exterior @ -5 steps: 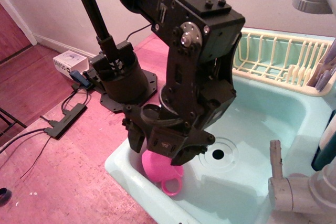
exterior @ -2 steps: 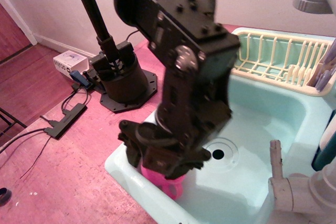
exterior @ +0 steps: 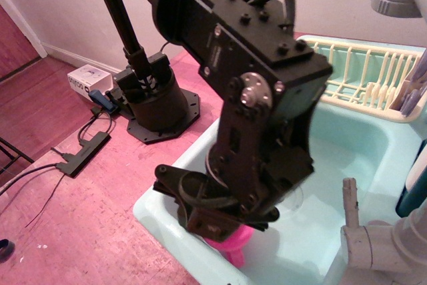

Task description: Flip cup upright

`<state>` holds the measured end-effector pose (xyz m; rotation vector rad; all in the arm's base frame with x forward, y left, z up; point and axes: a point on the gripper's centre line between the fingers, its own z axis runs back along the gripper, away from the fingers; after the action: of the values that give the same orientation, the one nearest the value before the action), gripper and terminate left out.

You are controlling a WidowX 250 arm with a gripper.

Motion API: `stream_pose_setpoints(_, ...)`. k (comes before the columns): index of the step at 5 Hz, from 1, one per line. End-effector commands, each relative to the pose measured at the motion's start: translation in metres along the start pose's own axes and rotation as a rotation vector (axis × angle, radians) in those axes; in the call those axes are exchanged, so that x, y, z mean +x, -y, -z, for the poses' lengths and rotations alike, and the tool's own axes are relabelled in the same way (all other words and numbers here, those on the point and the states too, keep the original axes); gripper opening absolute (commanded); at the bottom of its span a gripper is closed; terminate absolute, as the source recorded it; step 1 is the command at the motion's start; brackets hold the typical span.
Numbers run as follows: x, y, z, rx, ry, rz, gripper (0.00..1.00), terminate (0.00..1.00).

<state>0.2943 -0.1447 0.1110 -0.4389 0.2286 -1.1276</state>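
Observation:
The small bright pink cup (exterior: 233, 241) lies in the near left corner of the pale green sink (exterior: 347, 151). Only its lower part and handle show under the gripper. My black gripper (exterior: 223, 221) is lowered straight onto the cup and covers most of it. Its fingers are hidden behind its own body, so I cannot tell whether they are closed on the cup. The cup's orientation is also hidden.
A cream dish rack (exterior: 360, 71) sits at the sink's far right. A grey faucet (exterior: 373, 245) stands at the near right. The arm's black base (exterior: 157, 105) stands on the pink tabletop with a power strip (exterior: 83, 151) and a white box (exterior: 87, 79).
The gripper has moved down and toward the near edge of the sink, onto the cup. The cup now shows less and sits a little nearer and to the right.

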Motion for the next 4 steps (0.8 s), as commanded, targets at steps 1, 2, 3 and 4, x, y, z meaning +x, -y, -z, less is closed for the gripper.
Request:
stream_pose_setpoints(1,0.015,-0.002,-0.018,0.026,-0.027,0.075,0.00,0.00)
stream_pose_setpoints(2,0.015,0.005,-0.028,0.137,-0.127,0.165,0.00,0.00)
stream_pose_setpoints(3,0.000,0.021,-0.036,0.217,-0.157,0.161,1.00,0.00)
stream_pose_setpoints(4,-0.009,0.032,-0.033,0.212,-0.151,0.152,1.00,0.00)
